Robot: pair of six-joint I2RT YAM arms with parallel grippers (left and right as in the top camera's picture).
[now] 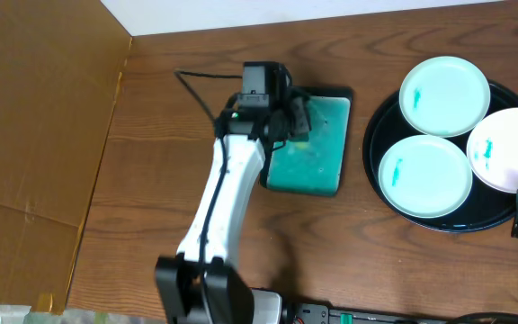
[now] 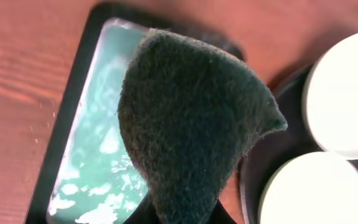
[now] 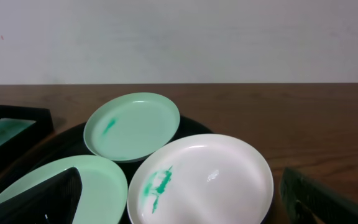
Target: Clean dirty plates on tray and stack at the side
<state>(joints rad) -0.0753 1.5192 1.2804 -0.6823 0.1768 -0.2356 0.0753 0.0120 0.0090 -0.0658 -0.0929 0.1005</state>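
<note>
We are pinching a dark scouring pad (image 2: 191, 118) in our left claw (image 1: 293, 121) over the teal tray (image 1: 320, 166); our right claw (image 3: 182, 202) is gaping empty. The plates (image 1: 444, 95) are sitting on the black tray (image 1: 374, 148) at 3 o'clock.

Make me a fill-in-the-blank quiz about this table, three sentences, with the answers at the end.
1. The round black tray carries ___ plates, among them the white one.
2. The left pincer, shut on a dark scouring pad, hovers over the teal tray, whose shape is ___.
3. The right pincer holds nothing and its jaws stand ___.
Missing words: three; rectangular; open.
</note>
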